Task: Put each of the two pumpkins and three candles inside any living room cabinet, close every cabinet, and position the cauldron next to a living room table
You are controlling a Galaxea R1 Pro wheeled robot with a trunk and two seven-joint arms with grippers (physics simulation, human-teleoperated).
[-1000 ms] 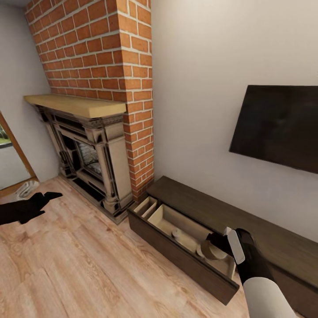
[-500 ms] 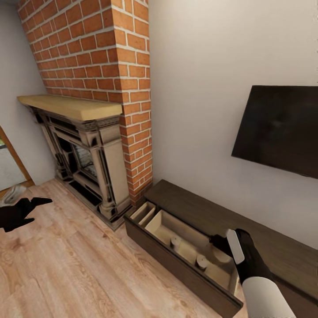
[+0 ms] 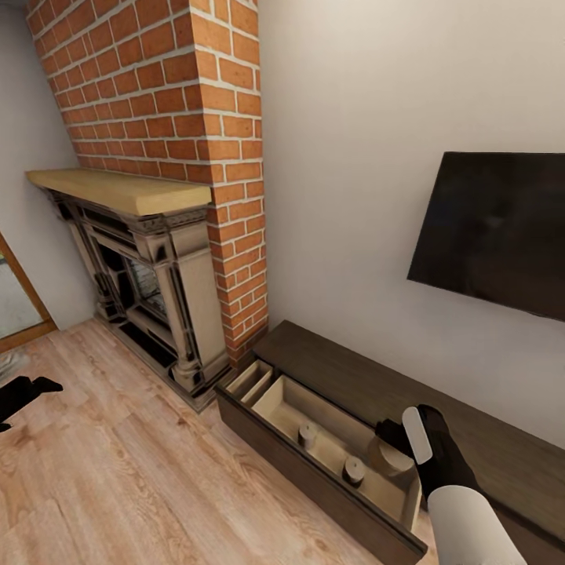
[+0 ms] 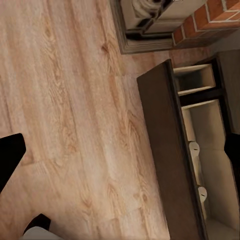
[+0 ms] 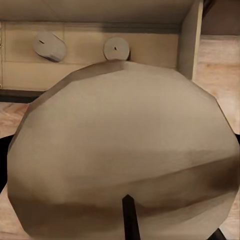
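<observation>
Nearest, right gripper (image 3: 402, 441) closed around third candle (image 3: 390, 457), held over open drawer (image 3: 314, 468) of cabinet (image 3: 471, 424), judged ready for lowering inside. Wick end faced wrist camera, long axis along fingers. Beyond, two candles (image 3: 308, 434) stood upright on drawer floor, wicks up. Farther left, left gripper (image 3: 31, 388) hung low over floor (image 3: 118, 471); opening could not be told.

Our right arm reaching forward at near right, white forearm, black wrist, its pincer (image 3: 390, 441) closed around a candle (image 3: 390, 457), our left pincer (image 3: 23, 390) low at far left, jaw state unclear
</observation>
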